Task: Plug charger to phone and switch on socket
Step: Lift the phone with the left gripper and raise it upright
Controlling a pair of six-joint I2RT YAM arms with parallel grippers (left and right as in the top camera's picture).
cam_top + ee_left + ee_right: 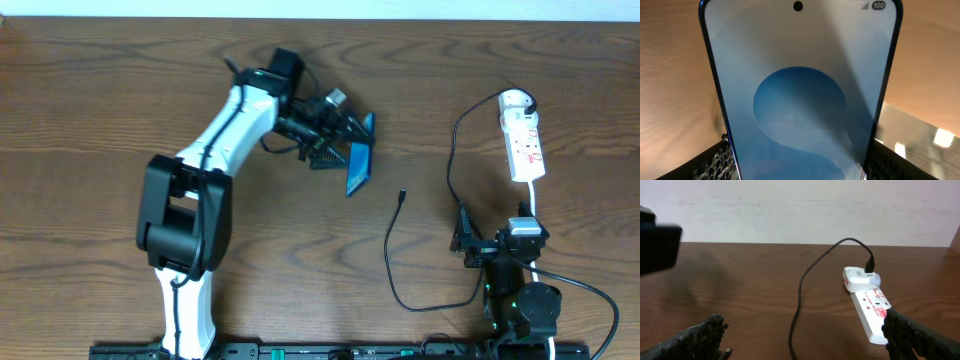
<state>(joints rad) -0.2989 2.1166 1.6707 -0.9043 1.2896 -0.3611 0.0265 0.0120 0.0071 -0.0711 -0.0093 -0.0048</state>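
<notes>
My left gripper is shut on the phone, holding it tilted on edge above the table's middle. In the left wrist view the phone fills the frame, its light-blue screen facing the camera, with a black finger pressed against each long edge. The charger runs as a thin black cable from a white adapter on the socket down to its loose tip on the wood. My right gripper stands open near the front, holding nothing, with the cable and the socket ahead of it.
The cable loops on the table between the phone and the right arm, curling back near the front edge. A white cord leaves the socket's near end past the right arm's base. A pale wall lies behind the table.
</notes>
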